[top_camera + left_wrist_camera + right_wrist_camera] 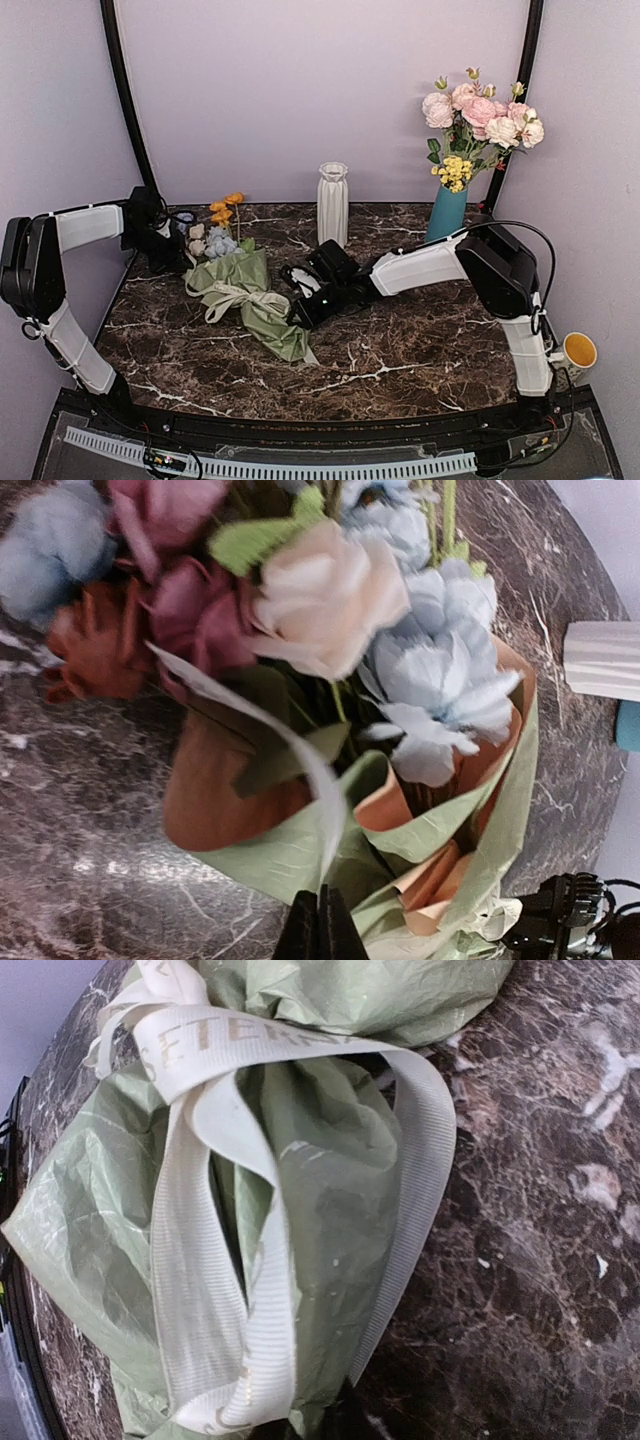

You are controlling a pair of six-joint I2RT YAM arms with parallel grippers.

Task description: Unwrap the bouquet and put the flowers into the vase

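Shows a wrapped bouquet [240,290] lying on a marble bench [420,340], one arm at each end.
Sets the left fingers [308,932], clenched tight, at the paper's edge beside the blooms, seemingly to pull the ribbon's end, which they hold; stretches the right arm [420,265] low across the bench, bringing the right fingers [300,308] to the cream ribbon [220,1260], likely to untie it. Cannot tell their state, clenched or released. Leaves the vase [333,203] upright behind, apart, holding no stems.

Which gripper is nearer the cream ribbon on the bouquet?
Neither: both are at the ribbon. The right gripper sits just beside the ribbon; the left gripper holds the ribbon's end, by the flower heads.
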